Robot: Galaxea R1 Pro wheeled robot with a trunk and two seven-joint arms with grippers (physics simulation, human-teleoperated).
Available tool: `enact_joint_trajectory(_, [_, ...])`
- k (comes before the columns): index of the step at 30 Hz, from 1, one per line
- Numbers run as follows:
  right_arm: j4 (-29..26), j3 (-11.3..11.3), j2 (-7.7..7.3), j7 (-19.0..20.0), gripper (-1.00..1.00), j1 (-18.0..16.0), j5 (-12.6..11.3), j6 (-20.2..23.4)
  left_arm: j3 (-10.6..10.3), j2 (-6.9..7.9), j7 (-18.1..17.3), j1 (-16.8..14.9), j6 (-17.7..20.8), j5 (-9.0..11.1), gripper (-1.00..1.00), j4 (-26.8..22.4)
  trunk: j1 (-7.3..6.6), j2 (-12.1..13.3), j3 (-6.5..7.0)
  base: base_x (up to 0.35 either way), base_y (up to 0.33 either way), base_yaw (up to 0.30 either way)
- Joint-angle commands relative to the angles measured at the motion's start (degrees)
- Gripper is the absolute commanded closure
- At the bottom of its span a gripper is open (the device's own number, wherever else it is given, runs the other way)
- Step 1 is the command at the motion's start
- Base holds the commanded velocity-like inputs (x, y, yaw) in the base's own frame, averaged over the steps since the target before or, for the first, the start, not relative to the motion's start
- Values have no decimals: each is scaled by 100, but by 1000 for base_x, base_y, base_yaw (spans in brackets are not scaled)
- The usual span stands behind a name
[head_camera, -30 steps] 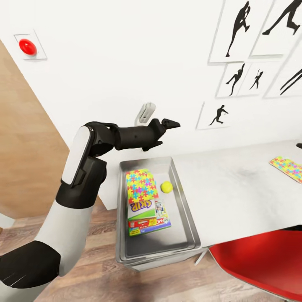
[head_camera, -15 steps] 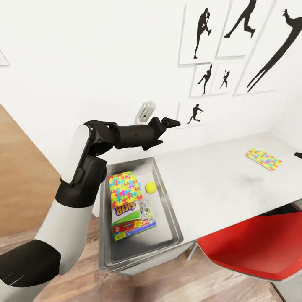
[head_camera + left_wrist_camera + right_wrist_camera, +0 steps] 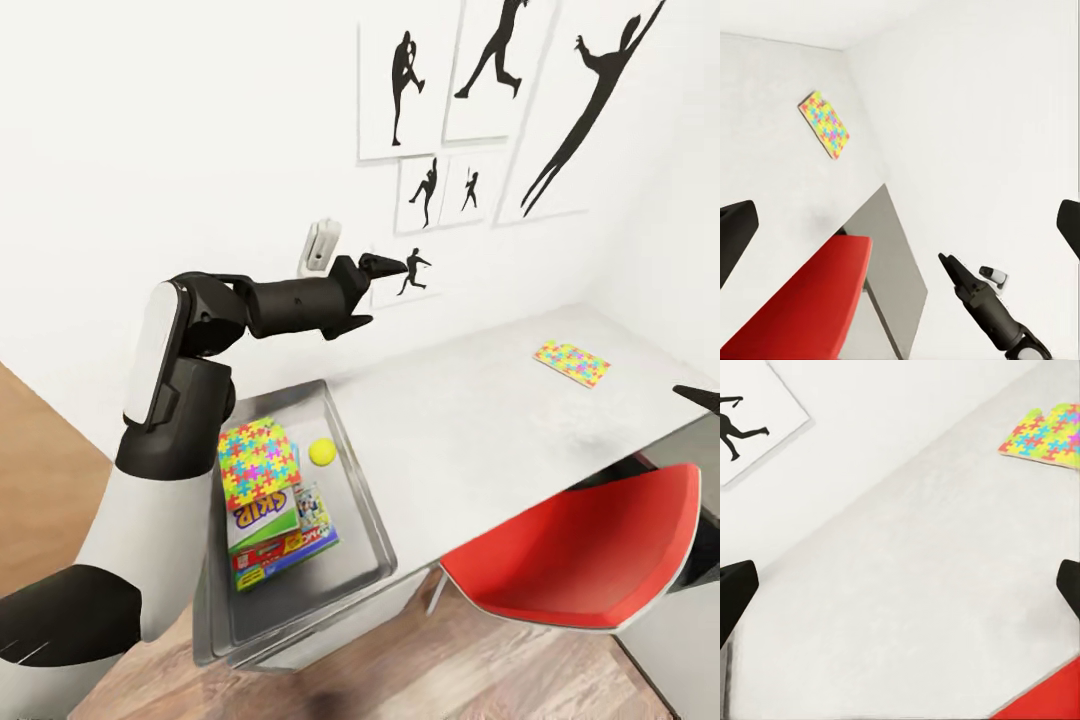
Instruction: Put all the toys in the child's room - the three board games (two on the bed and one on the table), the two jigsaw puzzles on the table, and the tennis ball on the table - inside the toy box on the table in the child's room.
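The toy box [image 3: 372,528] stands at the table's [image 3: 470,420] left end. In it, one jigsaw puzzle [image 3: 256,461] lies on a stack of board games [image 3: 283,532], with the tennis ball [image 3: 322,452] beside them. A second jigsaw puzzle [image 3: 571,363] [image 3: 825,124] [image 3: 1044,435] lies flat on the table's far right. My left gripper [image 3: 385,290] hangs open and empty above the table near the wall, past the box. My right gripper [image 3: 700,398] [image 3: 960,276], also open and empty, sits at the table's right edge, short of that puzzle.
A red chair [image 3: 580,550] [image 3: 802,300] is tucked under the table's front edge, between the box and my right arm. Black silhouette prints [image 3: 470,110] hang on the white wall behind. Wood-plank floor [image 3: 430,670] shows below.
The whole head view has swung to the right, bringing the second puzzle and the chair further into the picture. Both arms keep their pose; the toys in the box have not moved.
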Motion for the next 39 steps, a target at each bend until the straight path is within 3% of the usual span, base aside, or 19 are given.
enact_joint_trajectory(1, [1, -5, 1, 59, -100, -10, 55, 26, 7, -2, 60, -6, 7, 50, -100, -4, 3, -11, -5, 0, 0, -257])
enact_joint_trajectory(7, [12, -12, 127, 53, -100, 9, 107, -228, -56, 3, 73, -34, 11, 66, -100, -4, 3, -11, 23, 0, 0, -257])
enact_joint_trajectory(17, [7, -15, 193, 54, -100, 28, 141, -406, -119, 6, 57, -41, 20, 101, -100, -4, 3, -11, 70, 0, 0, -257])
enact_joint_trajectory(39, [8, -10, 201, 56, -100, 31, 152, -428, -122, 59, 72, -12, 33, 88, -100, 4, 3, -11, 174, 0, 0, -257])
